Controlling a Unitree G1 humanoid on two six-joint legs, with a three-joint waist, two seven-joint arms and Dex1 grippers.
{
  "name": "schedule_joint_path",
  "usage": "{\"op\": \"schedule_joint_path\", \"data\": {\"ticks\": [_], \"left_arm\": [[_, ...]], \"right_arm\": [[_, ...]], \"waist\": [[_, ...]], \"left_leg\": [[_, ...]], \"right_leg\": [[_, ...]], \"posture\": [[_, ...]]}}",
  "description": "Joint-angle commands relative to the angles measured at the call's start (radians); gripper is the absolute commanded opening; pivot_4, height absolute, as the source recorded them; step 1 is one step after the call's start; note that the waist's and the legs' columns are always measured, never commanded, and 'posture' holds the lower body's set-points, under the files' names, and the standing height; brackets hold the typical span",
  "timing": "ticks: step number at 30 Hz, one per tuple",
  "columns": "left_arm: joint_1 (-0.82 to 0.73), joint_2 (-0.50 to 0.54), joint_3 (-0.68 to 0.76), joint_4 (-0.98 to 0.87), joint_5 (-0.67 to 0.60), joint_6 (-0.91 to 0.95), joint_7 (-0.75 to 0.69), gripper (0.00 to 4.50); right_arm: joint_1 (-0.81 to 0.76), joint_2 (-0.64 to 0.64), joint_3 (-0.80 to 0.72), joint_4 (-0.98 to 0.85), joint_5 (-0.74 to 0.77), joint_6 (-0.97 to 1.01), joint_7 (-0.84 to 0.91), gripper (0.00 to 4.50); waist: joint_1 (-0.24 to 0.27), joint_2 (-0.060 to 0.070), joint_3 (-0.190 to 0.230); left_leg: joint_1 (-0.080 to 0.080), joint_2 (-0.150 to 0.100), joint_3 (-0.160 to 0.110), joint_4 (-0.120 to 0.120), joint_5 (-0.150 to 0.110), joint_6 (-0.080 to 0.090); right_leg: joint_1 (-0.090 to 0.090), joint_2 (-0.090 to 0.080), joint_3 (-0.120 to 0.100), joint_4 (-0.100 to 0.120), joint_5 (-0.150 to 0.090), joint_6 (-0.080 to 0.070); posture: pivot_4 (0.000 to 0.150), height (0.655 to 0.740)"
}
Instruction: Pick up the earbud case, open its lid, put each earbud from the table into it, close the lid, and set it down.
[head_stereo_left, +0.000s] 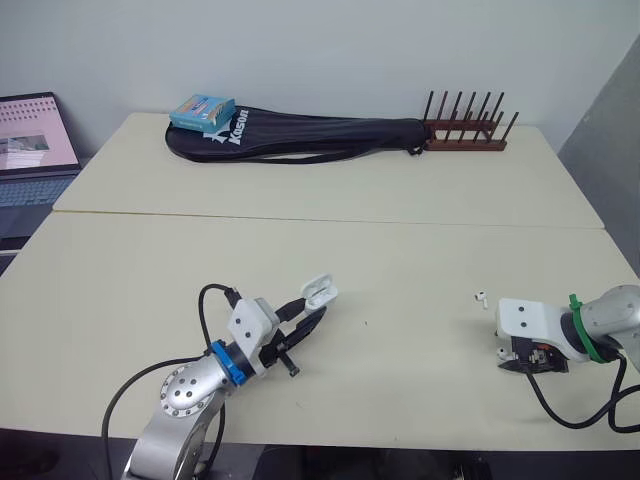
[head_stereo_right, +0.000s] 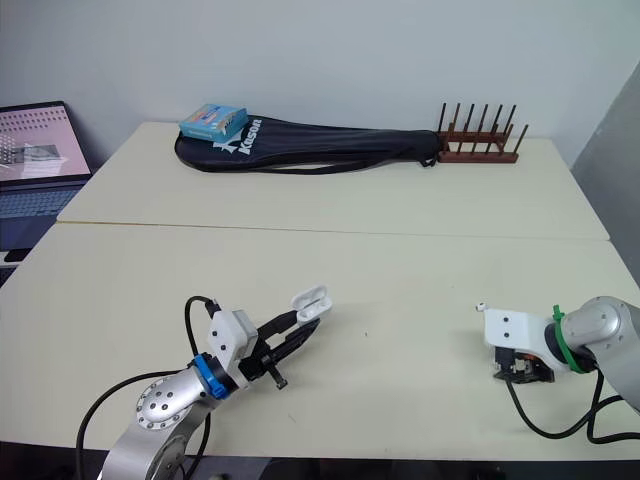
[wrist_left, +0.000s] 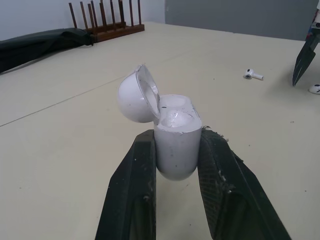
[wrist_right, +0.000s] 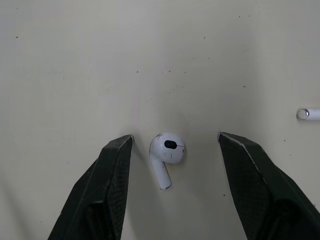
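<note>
The left gripper (wrist_left: 176, 135) pinches the open-lidded earbud case (head_stereo_left: 319, 291) near centre-left, while the right gripper (wrist_right: 175, 136), spread astride an earbud (wrist_right: 166, 150) near right, could flick that smooth bud away if it closes off-centre.

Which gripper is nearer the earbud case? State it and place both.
Left. The left gripper is shut on the open earbud case. The right gripper is well off to its right, jaws open around an earbud.

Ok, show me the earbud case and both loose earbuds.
earbud case (wrist_left: 175, 142): left wrist view, on its white lower body.
first earbud (wrist_right: 168, 146): right wrist view, on its rounded head.
second earbud (wrist_left: 253, 75): left wrist view, on its middle.
</note>
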Motion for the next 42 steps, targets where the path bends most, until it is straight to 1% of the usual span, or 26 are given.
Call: {"op": "schedule_joint_path", "data": {"ticks": [1,4,8,9,10,17,21,24,28,33,34,36,39,42], "left_arm": [[-0.019,-0.006,-0.008,-0.028,0.001,-0.011,0.002,0.78],[-0.029,-0.008,-0.013,-0.019,0.001,-0.013,0.002,0.78],[-0.034,-0.012,-0.02,-0.013,0.004,-0.015,0.004,0.78],[-0.034,-0.013,-0.022,-0.012,0.005,-0.017,0.004,0.78],[-0.033,-0.015,-0.024,-0.011,0.007,-0.018,0.004,0.78],[-0.037,-0.022,-0.028,0.009,0.015,-0.031,0.0,0.78],[-0.06,-0.034,-0.023,0.032,0.018,-0.045,0.001,0.78],[-0.08,-0.042,-0.024,0.053,0.022,-0.059,0.0,0.78],[-0.106,-0.05,-0.024,0.077,0.026,-0.074,-0.001,0.78],[-0.154,-0.064,-0.019,0.117,0.029,-0.096,0.004,0.78],[-0.163,-0.068,-0.018,0.124,0.03,-0.101,0.006,0.78],[-0.179,-0.075,-0.02,0.134,0.033,-0.105,0.008,0.78],[-0.197,-0.088,-0.025,0.145,0.037,-0.112,0.013,0.78],[-0.205,-0.102,-0.027,0.15,0.039,-0.114,0.019,0.78]], "right_arm": [[0.012,0.004,0.009,0.018,-0.018,0.004,0.002,2.81],[0.02,0.002,0.011,0.019,-0.016,0.008,0.009,2.21],[0.024,0.002,0.011,0.023,-0.017,0.007,0.02,0.82],[0.019,0.003,0.012,0.025,-0.016,0.007,0.023,0.53],[0.016,0.004,0.012,0.027,-0.016,0.006,0.024,0.36],[-0.027,0.012,-0.001,0.032,0.001,-0.007,0.047,0.37],[-0.074,0.027,-0.04,0.005,0.06,0.037,0.066,0.37],[-0.135,0.072,-0.066,-0.019,0.119,0.088,0.054,0.37],[-0.217,0.162,-0.104,-0.045,0.21,0.202,0.009,0.37],[-0.327,0.381,-0.21,-0.09,0.373,0.368,-0.146,0.37],[-0.341,0.432,-0.229,-0.097,0.392,0.376,-0.187,0.37],[-0.359,0.518,-0.256,-0.109,0.419,0.367,-0.255,0.37],[-0.371,0.689,-0.28,-0.127,0.471,0.297,-0.356,0.37],[-0.369,0.815,-0.27,-0.159,0.519,0.285,-0.433,0.37]], "waist": [[0.0,0.0,0.0],[0.0,-0.001,0.0],[0.0,-0.003,-0.001],[0.0,-0.004,-0.001],[0.0,-0.004,-0.001],[0.0,-0.004,-0.001],[0.0,-0.004,-0.001],[0.0,-0.003,0.0],[0.0,-0.004,0.0],[0.001,-0.004,0.0],[0.001,-0.004,0.0],[0.001,-0.004,0.0],[0.0,-0.003,0.0],[0.0,-0.003,0.0]], "left_leg": [[0.0,0.0,0.0,0.0,0.0,0.0],[0.0,0.0,0.0,0.0,0.0,0.0],[0.001,0.0,0.0,0.0,0.0,0.0],[0.001,0.0,0.0,0.0,0.0,0.0],[0.002,0.0,0.0,0.0,0.0,0.0],[0.003,0.0,0.001,0.0,0.0,0.0],[0.003,0.0,0.001,0.0,0.0,0.0],[0.002,0.0,0.001,0.0,0.0,0.0],[0.001,0.0,0.001,-0.001,0.0,0.0],[-0.002,0.0,-0.002,0.0,0.0,0.0],[-0.002,0.0,-0.003,0.0,0.0,0.0],[-0.004,0.0,-0.004,0.0,0.0,0.0],[-0.006,0.0,-0.005,0.0,0.0,0.0],[-0.009,0.0,-0.005,0.0,0.0,0.0]], "right_leg": [[0.0,0.0,0.0,0.0,0.0,0.0],[0.0,0.0,-0.001,0.0,0.0,0.0],[0.001,0.0,-0.001,0.0,0.0,0.0],[0.001,0.0,-0.001,0.0,0.0,0.0],[0.002,0.0,-0.001,0.0,0.0,0.0],[0.002,0.0,-0.001,0.0,0.0,0.0],[0.001,0.0,0.0,0.0,0.0,0.0],[0.001,0.0,0.0,0.0,0.0,0.0],[0.0,0.0,-0.001,0.001,0.0,0.0],[-0.001,0.0,-0.001,0.001,0.0,0.0],[-0.002,0.0,-0.002,0.002,0.0,0.0],[-0.002,0.0,-0.003,0.002,0.0,0.0],[-0.004,0.0,-0.004,0.002,0.0,0.0],[-0.008,0.0,-0.005,0.005,0.0,0.0]], "posture": [[0.15,0.7274],[0.15,0.7274],[0.15,0.7274],[0.15,0.7274],[0.15,0.7274],[0.15,0.7274],[0.15,0.7274],[0.15,0.7274],[0.15,0.7274],[0.15,0.7274],[0.15,0.7274],[0.15,0.7274],[0.15,0.7274],[0.15,0.7274]]}}
